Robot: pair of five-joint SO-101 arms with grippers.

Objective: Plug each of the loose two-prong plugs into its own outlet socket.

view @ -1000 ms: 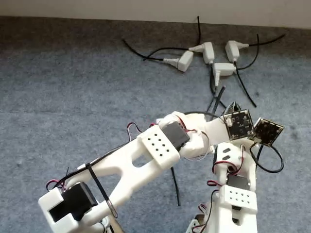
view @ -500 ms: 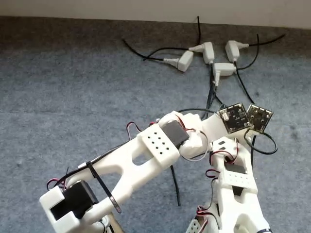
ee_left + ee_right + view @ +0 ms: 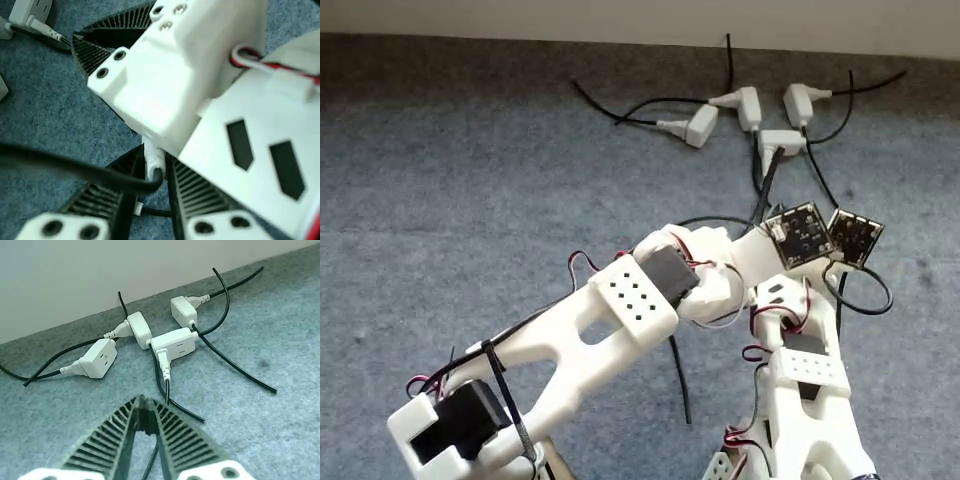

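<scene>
Several white outlet sockets point(image 3: 175, 342) lie in a cluster by the wall, each with its own black cord; in the high view the cluster is at the far side of the carpet point(image 3: 748, 107). My right gripper point(image 3: 143, 412) hangs short of the nearest socket, its ribbed fingers shut at the tips, and a black cord point(image 3: 150, 460) shows in the gap below them. My left gripper point(image 3: 152, 172) is shut on a white plug point(image 3: 152, 160) whose black cord point(image 3: 60, 165) loops away. The right arm's white body point(image 3: 200, 75) is close over it. Both wrists sit side by side point(image 3: 825, 238).
Black cords point(image 3: 820, 175) trail across the grey carpet point(image 3: 470, 170) around the sockets, and one point(image 3: 678, 385) runs under the arms. A pale wall point(image 3: 75, 270) closes the far side. Open carpet lies to the left of the arms.
The left gripper has risen a little and the right one has come down. The right wrist has swung in beside the left one, and the left arm's elbow has shifted slightly left.
</scene>
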